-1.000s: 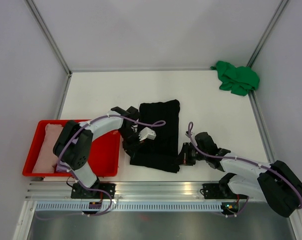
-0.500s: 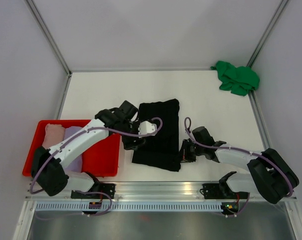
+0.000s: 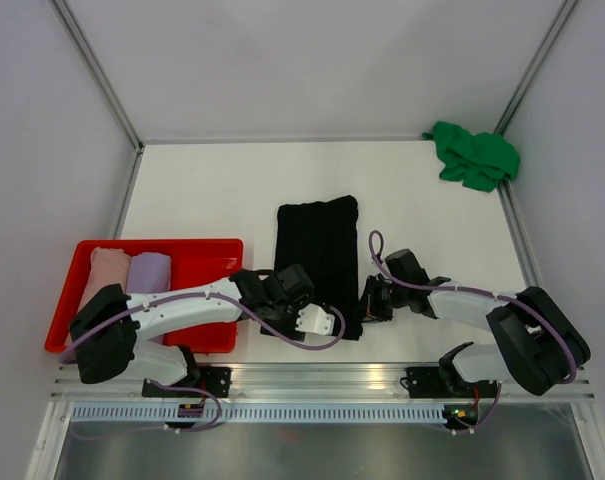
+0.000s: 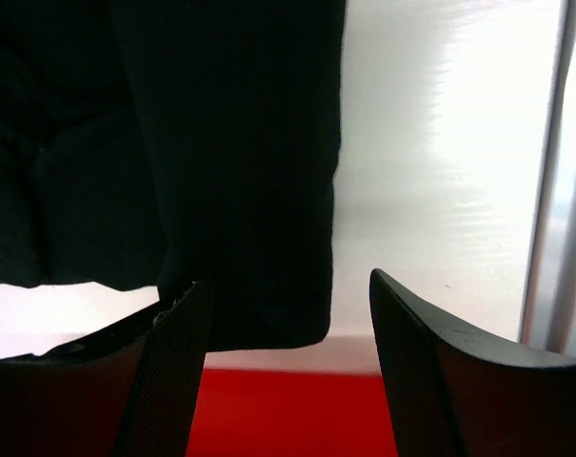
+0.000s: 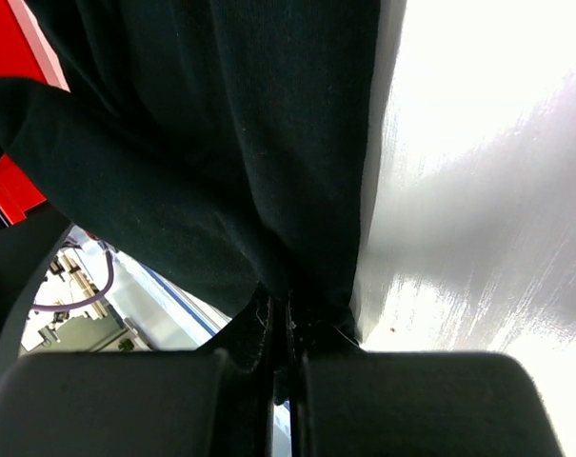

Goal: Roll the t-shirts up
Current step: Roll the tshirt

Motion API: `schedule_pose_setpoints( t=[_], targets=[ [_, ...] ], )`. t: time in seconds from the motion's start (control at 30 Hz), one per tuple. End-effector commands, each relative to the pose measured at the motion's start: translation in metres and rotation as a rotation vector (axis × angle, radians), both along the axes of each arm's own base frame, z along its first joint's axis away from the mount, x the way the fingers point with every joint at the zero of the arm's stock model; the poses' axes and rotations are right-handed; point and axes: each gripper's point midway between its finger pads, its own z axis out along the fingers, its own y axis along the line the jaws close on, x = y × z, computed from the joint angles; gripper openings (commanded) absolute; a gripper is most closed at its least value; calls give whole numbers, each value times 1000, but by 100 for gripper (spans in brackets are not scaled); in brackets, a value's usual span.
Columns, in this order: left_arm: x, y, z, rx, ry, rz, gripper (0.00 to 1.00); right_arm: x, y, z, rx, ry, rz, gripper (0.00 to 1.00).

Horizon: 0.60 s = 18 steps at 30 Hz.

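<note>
Shifting from the black t-shirt's (image 3: 320, 250) left edge to its near left corner, the left pincer (image 4: 289, 286) is now spread wide, with nothing gripped.
The right pincer (image 5: 288, 319) is kept clamped on the shirt's near right hem, which is shown close up only by the right wrist view. The shirt is laid folded mid-counter (image 3: 202, 190). In the red tray (image 3: 207, 243), a pale pink roll (image 3: 104, 275) and a lavender roll (image 3: 148, 272) are set side by side, both partly covered by the left arm now. The green t-shirt (image 3: 474, 156), heaped at the far right corner, is seen only from above.

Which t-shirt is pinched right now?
The black tee, flat mid-table: the right fingers are shut on its near right corner. The green tee lies crumpled far right; the pink tee and lavender tee sit in the red tray.
</note>
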Motion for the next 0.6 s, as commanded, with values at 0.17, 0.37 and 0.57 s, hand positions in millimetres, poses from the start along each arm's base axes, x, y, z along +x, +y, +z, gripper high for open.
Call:
schedule_pose_setpoints(
  t=[0.17,0.37,0.57],
  targets=[
    [5,6,-39,81,-2,-17,68,14,2,7,6,-45,3,5],
    [-1,7,-49,91,68,14,63,16,-8,10,-34,-43,-7,26],
    [-4,6,-51,86,98,56,26,22,-17,32,-78,-154,46,39]
  ],
)
